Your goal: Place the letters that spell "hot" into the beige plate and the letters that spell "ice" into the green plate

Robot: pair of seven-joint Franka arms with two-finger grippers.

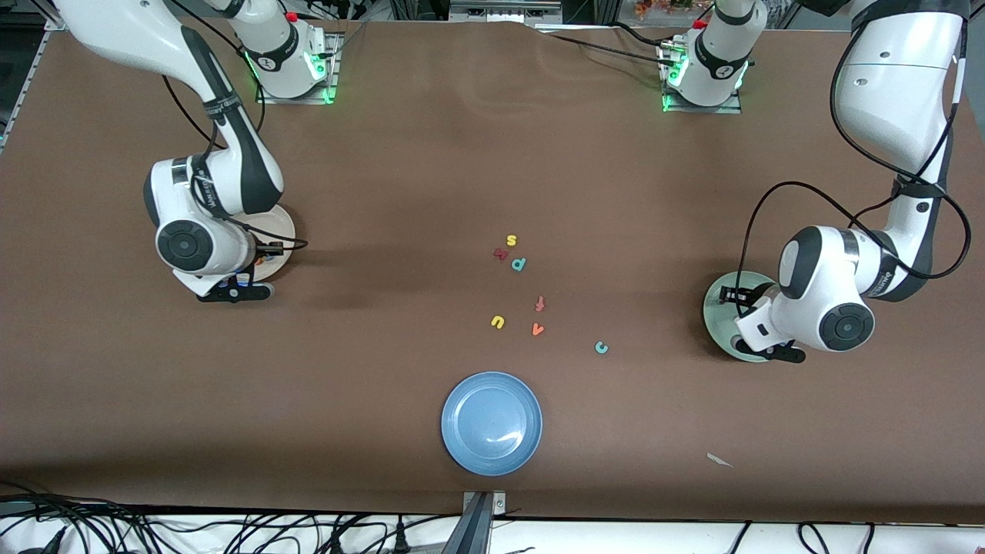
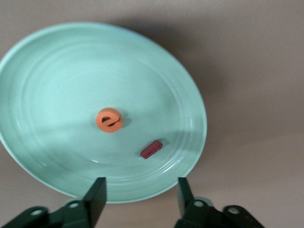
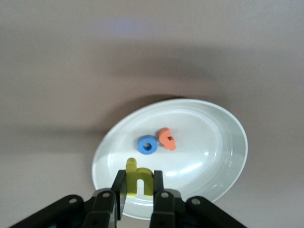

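two plates nearly filled, teal c left out on the worktop

left claw [image 2: 137, 194] hangs over the green plate [image 2: 42, 71], fingers apart, nothing between them. orange e [image 2: 109, 119] and dark red i [image 2: 151, 148] lie in that plate, near each other but not touching. teal c [image 1: 601, 348] sits on the bare worktop [image 1: 385, 192], between the green plate and the blue plate [image 1: 462, 446], so "ice" is one letter short.

right claw [image 3: 138, 187] is over the beige plate [image 3: 223, 156], clenched on the yellow h [image 3: 137, 179], which stands upright between the fingers well above the plate floor. blue o [image 3: 147, 144] and orange t [image 3: 167, 139] lie in the plate, touching or almost.

step in hand, imo: right arm dropping the h, finishing "hot". it only needs to let go. next for the left arm: go to the c, come down square on it since it's tiny and flat, bring it back to the green plate.

hard to see: in front view both plates are mostly covered by the wrists, letters in them barely show there. loose letters mid-worktop (s, u, p/d, v, reddish ones) aren't wanted.
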